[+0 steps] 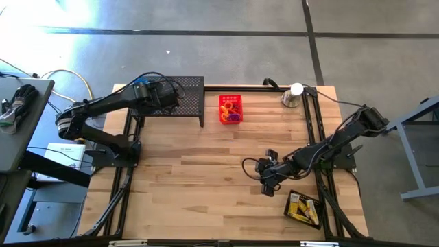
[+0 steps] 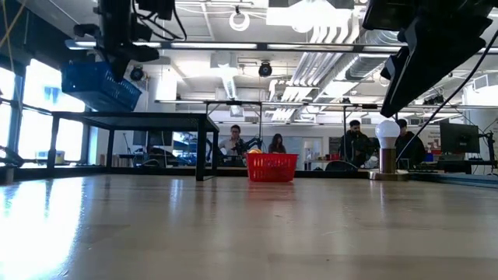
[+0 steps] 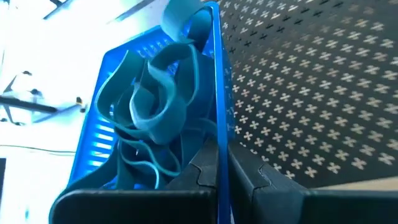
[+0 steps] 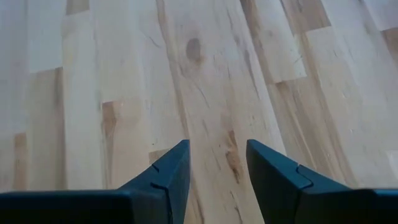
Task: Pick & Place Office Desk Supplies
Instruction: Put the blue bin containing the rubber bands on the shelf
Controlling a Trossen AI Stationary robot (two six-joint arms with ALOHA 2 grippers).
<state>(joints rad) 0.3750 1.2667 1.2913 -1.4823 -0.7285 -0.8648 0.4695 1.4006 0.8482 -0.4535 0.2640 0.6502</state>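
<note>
Carrying a blue basket (image 3: 155, 124) of teal band loops (image 3: 152, 102) over the black mesh shelf (image 1: 185, 86) is my step in hand, I judge. My left gripper (image 3: 222, 180) is clamped on the basket's rim, basket tilted, its long axis running away from my wrist. Next comes levelling it and lowering onto the shelf. My right gripper (image 4: 216, 165) hangs half-parted, empty, above bare table (image 1: 206, 178), near the black tray of yellow boxes (image 1: 303, 208). A red basket (image 1: 230, 108) sits beside the shelf.
</note>
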